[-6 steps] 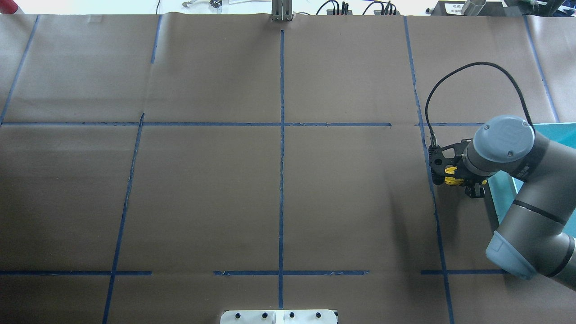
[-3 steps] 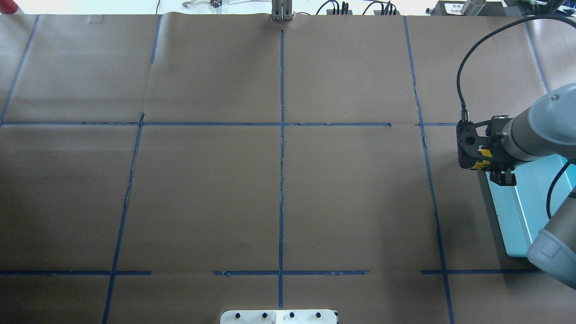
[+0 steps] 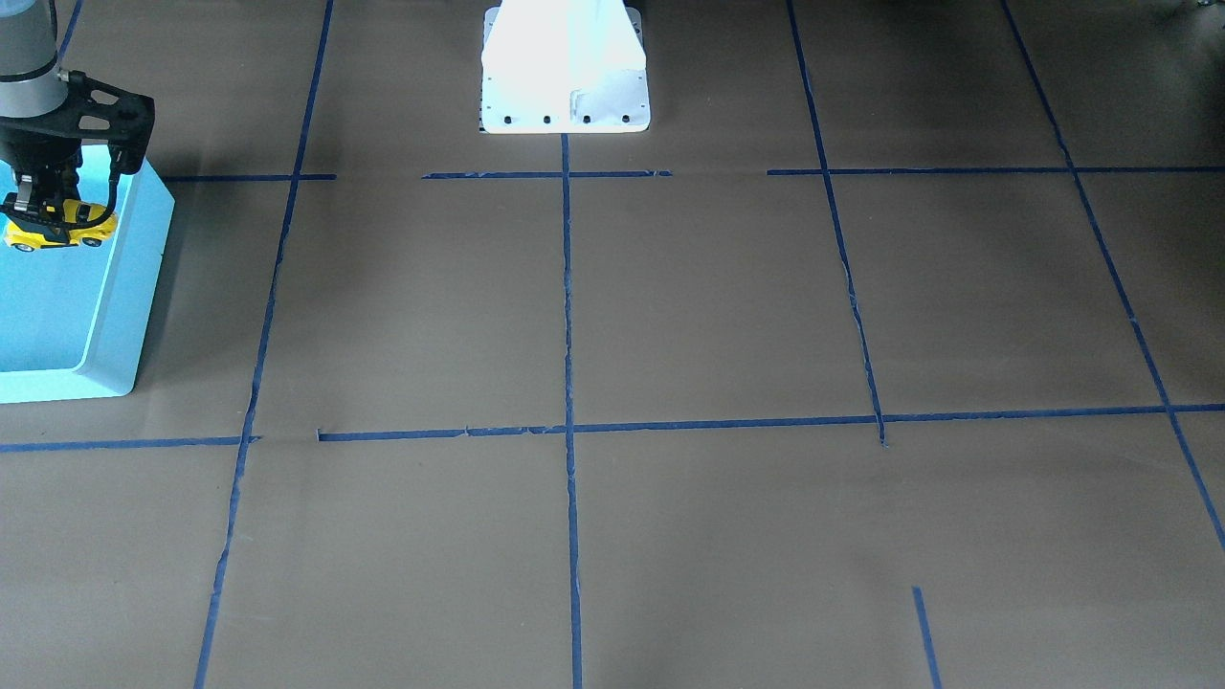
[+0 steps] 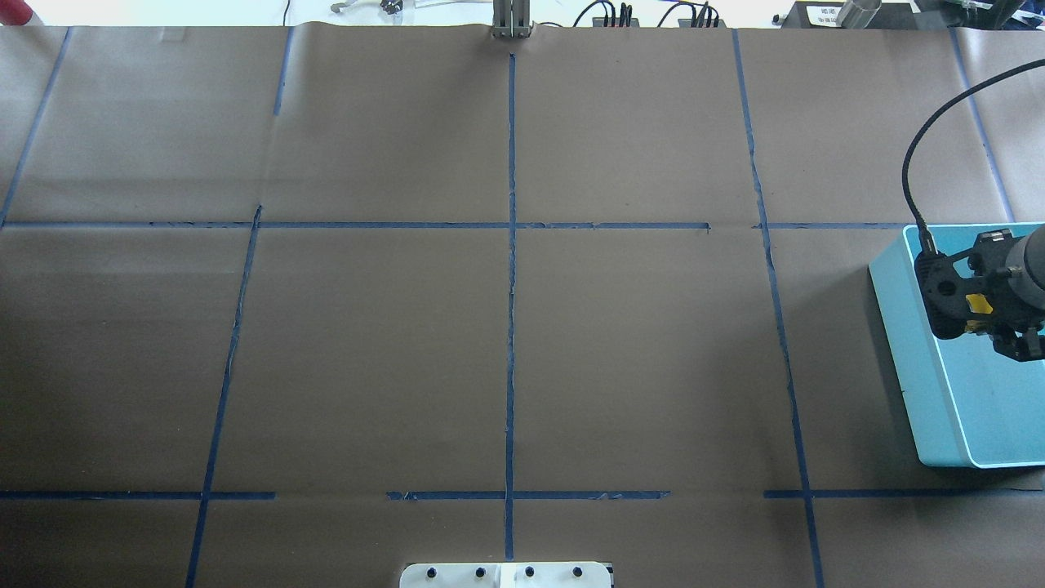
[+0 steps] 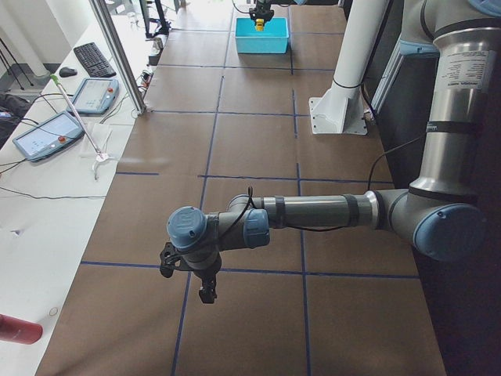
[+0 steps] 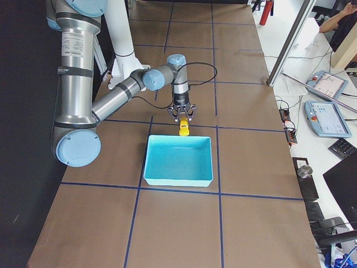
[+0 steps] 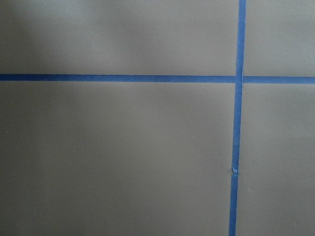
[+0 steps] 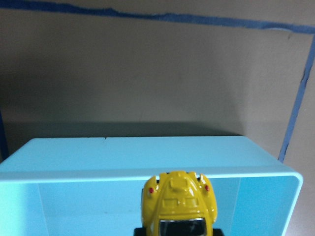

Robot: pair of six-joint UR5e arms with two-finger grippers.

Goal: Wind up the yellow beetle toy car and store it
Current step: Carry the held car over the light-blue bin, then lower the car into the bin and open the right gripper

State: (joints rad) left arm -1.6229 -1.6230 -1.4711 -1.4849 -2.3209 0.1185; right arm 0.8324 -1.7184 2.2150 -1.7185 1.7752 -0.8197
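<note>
The yellow beetle toy car (image 8: 179, 204) has a glossy painted shell that catches the light. The turquoise bin (image 8: 123, 153) looks like smooth plastic with a soft sheen. The worktop (image 4: 367, 351) wears matt brown paper, faintly creased, crossed by blue tape (image 4: 511, 327) with ragged edges. The right claw (image 3: 45, 209) is matt black.

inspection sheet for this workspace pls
surface: brown paper with blue tape grid
job's things: car held over bin, not yet released
clutter: nothing seen
grippers: right gripper shut on car; left gripper over bare paper, state cannot tell
cables: black cable arcs off right wrist
surroundings: pendants, keyboard off to the side
</note>
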